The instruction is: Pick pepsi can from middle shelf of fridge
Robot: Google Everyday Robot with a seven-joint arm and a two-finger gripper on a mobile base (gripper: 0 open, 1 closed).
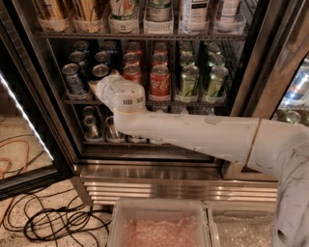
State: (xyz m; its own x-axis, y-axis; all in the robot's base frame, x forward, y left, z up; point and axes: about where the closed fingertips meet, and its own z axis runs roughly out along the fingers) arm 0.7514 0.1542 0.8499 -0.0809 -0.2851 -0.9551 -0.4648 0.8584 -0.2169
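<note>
The fridge (pixel 145 170) stands open with its dark interior in view. The middle shelf (pixel 193 102) holds rows of blue, red and green cans. Deep blue cans stand at its left: one at the front (pixel 74 77), and one (pixel 100 71) right behind my gripper. My gripper (pixel 96 85) reaches into the left part of this shelf, at the blue can next to the red Coca-Cola cans (pixel 159 81). The white wrist (pixel 123 94) hides its tip and the lower part of the nearest blue can.
Green cans (pixel 189 79) fill the shelf's right side. The upper rack holds tall bottles (pixel 159 12) and the lower rack holds small bottles (pixel 91 126). The glass door (pixel 29 120) is open at left. Black cables (pixel 53 222) lie on the floor. A clear bin (pixel 159 224) sits in front.
</note>
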